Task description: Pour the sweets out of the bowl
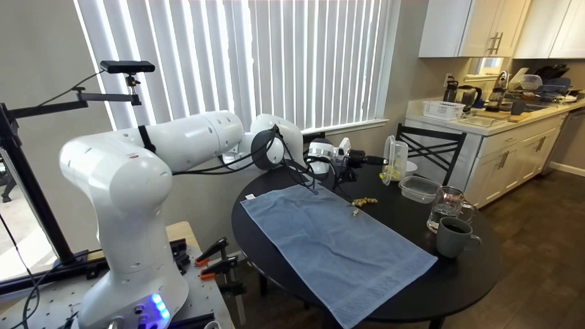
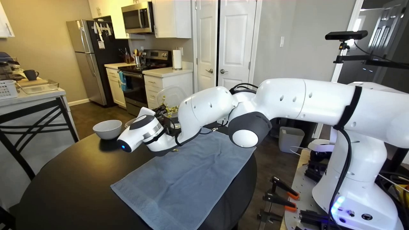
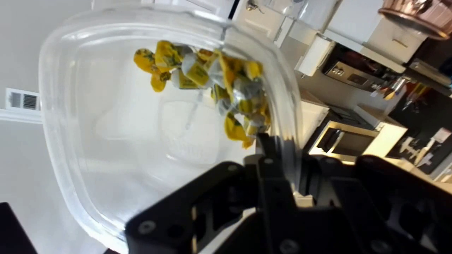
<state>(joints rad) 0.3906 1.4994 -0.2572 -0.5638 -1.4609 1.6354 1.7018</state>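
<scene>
The clear bowl (image 1: 401, 153) is tipped on its side above the table, its opening turned toward the arm. It also shows in an exterior view (image 2: 174, 94) behind the wrist and in the wrist view (image 3: 116, 106). My gripper (image 3: 289, 155) is shut on its rim; the gripper also shows in an exterior view (image 1: 381, 161). Yellow-wrapped sweets (image 3: 240, 84) are bunched along one side wall in the bowl, seen low in it in an exterior view (image 1: 390, 173). Other sweets (image 1: 364, 201) lie on the dark table by the towel's edge.
A blue towel (image 1: 338, 242) covers part of the round black table (image 1: 402, 301). A clear container (image 1: 419, 189), a light bowl (image 2: 108, 129), a glass mug (image 1: 443, 210) and a grey mug (image 1: 452, 240) stand on the table. Black chairs stand by it.
</scene>
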